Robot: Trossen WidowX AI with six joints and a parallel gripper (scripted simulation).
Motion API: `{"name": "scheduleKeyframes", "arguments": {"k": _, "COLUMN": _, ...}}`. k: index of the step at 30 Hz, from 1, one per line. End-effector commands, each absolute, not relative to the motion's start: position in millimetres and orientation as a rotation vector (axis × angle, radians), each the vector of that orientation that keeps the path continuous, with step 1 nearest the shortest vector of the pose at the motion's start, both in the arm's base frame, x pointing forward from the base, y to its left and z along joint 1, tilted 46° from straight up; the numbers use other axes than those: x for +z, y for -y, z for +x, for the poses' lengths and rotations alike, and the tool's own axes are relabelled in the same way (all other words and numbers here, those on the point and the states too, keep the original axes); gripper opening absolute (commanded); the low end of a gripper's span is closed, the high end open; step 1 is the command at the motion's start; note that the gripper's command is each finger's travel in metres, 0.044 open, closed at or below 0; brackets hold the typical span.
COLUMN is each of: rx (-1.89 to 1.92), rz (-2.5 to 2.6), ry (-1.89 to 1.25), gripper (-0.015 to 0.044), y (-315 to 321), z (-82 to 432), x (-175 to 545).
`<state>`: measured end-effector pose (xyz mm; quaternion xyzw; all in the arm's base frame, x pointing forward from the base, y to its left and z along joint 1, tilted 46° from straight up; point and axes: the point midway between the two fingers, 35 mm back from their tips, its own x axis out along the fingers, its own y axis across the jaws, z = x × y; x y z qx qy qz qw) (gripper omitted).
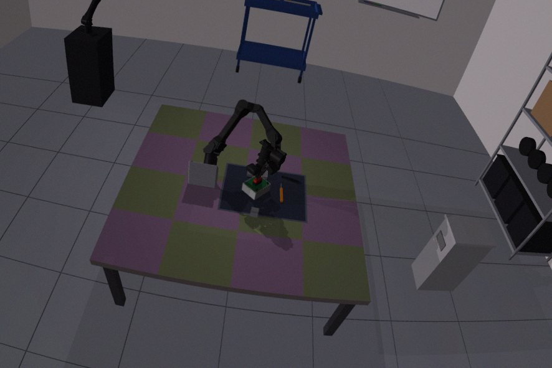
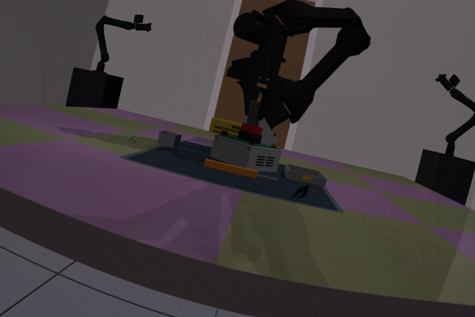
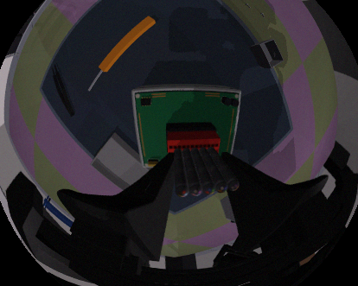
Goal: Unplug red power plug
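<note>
While we look from the top, plug position: the red power plug (image 1: pixel 257 180) (image 2: pixel 252 129) (image 3: pixel 193 141) sits on the circuit board (image 1: pixel 263 186) (image 2: pixel 231 139) (image 3: pixel 153 123), under the gripper (image 1: pixel 258 175) (image 2: pixel 254 120) (image 3: pixel 197 158).
Top, hidden: fingertips too small to judge; the arm crowds the grey tray (image 1: pixel 251 174) (image 2: pixel 305 175) (image 3: pixel 118 155).
Exterior, socket: red body on the black socket (image 2: pixel 249 136) (image 3: pixel 190 127), seemingly still seated; contact depth unclear.
Exterior, cables: dark bundle (image 2: pixel 253 111) (image 3: pixel 204 170) rises from the plug.
Wrist, gripper: clenched on the plug, we judge; bundle hides the grip line.
Wrist, handling: probably light, stiff shell, flexible leads, tight fit. We'd hold the rigid sides low, never the leads, and rock gently.
Wrist, cut off: tray's near end, behind the finger.
</note>
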<state>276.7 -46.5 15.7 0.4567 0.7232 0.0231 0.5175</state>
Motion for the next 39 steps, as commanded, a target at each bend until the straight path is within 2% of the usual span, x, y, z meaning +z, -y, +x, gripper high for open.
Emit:
{"name": "scheduleKeyframes", "arguments": {"k": 1, "rx": 0.071, "rz": 1.133, "ry": -1.693, "gripper": 0.0, "y": 57, "z": 274, "x": 23}}
{"name": "scheduleKeyframes", "arguments": {"k": 10, "rx": 0.172, "rz": 1.269, "ry": -1.598, "gripper": 0.0, "y": 65, "z": 265, "x": 16}}
{"name": "scheduleKeyframes", "arguments": {"k": 25, "rx": 0.003, "rz": 1.037, "ry": -1.753, "gripper": 0.0, "y": 55, "z": 280, "x": 33}}
{"name": "scheduleKeyframes", "arguments": {"k": 39, "rx": 0.173, "rz": 1.27, "ry": -1.598, "gripper": 0.0, "y": 71, "z": 265, "x": 21}}
